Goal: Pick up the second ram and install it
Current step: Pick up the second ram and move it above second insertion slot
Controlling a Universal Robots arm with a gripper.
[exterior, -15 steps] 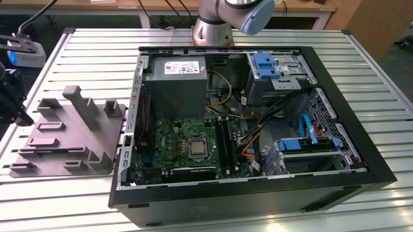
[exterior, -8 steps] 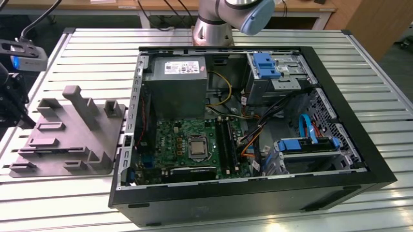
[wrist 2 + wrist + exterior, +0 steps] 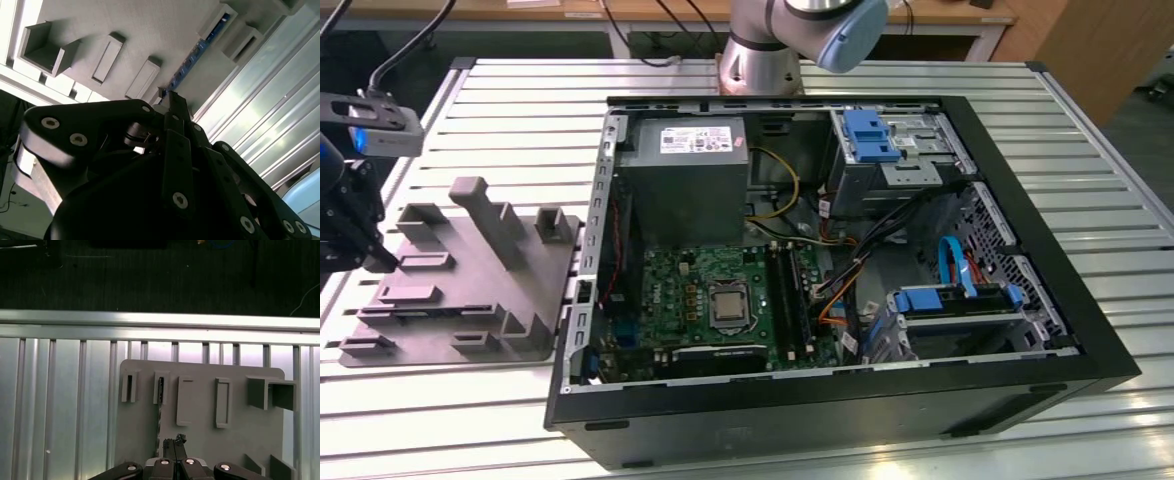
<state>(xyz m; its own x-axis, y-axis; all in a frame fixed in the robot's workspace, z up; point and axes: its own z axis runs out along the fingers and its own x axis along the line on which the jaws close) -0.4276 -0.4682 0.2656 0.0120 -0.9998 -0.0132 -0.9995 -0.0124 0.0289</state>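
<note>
Above the grey fixture (image 3: 210, 450), the hand (image 3: 173, 442), pinched together, sits beside the second ram (image 3: 195, 52)

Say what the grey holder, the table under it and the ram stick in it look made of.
The grey holder looks matte and faintly grainy, probably plastic, perhaps printed. The table has ribbed, shiny silver slats, likely aluminium. The second ram shows a blue-green board edge, apparently circuit laminate.

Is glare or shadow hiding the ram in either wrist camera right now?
Second wrist view: glare streaks the table slats, but the second ram in the grey holder is evenly lit; the gripper is a dark silhouette. First wrist view: the table's edge rail glares; the ram is a thin dark strip.
</note>
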